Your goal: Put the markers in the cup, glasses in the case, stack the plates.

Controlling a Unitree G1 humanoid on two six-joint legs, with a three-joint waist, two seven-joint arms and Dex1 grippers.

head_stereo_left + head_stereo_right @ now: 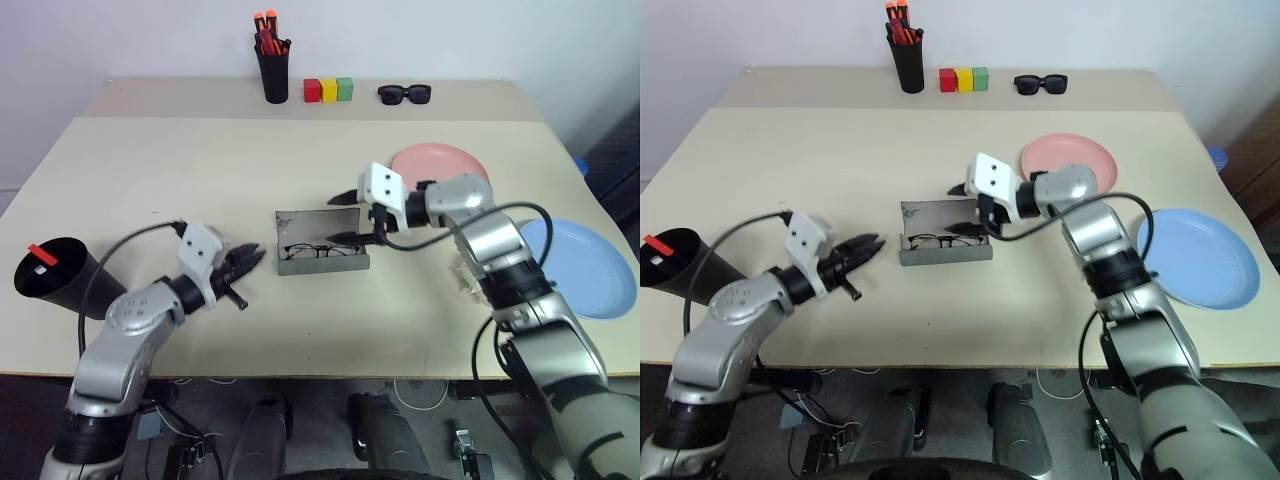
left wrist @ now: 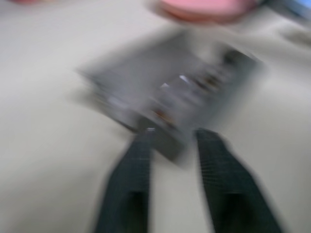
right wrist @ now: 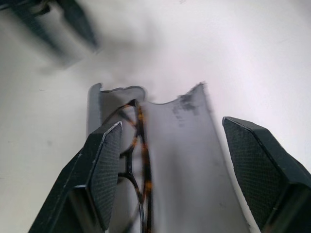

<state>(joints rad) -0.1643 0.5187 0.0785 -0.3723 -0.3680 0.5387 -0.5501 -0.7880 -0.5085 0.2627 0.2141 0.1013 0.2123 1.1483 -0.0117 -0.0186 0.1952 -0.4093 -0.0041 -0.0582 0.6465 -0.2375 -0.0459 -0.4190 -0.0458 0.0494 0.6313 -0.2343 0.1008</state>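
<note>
The beige table (image 1: pixel 200 180) carries everything. The light blue plate (image 1: pixel 590 265) lies out beyond the right arm's elbow side, and the salmon pink plate (image 1: pixel 445 160) lies just behind the right pincer (image 1: pixel 352 218); the two plates are apart, not stacked. The wide black cup (image 1: pixel 55 275) stands upright at the table edge, well off to the outer side of the left pincer (image 1: pixel 250 262), with a red-ended marker (image 1: pixel 40 254) showing at its mouth.

The open grey glasses case (image 1: pixel 945 232) sits between the two pincers, directly under the right one. The wire-framed glasses (image 3: pixel 138 160) lie in its front trough, along the lower wall. The right pincer stands partly open over the case, its black fingers (image 3: pixel 104 165) straddling the glasses and the lining, gripping nothing. The left pincer hangs just beside the case's near end, pointing at it; its jaws read as partly open and closing, with a short dark stick-like piece hanging below them that I cannot identify.

The step in hand looks like glasses-in-case, with the release made. Next, I judge, the right pincer must lift clear without snagging the frame, then the lid wants closing and the plates stacking.
</note>
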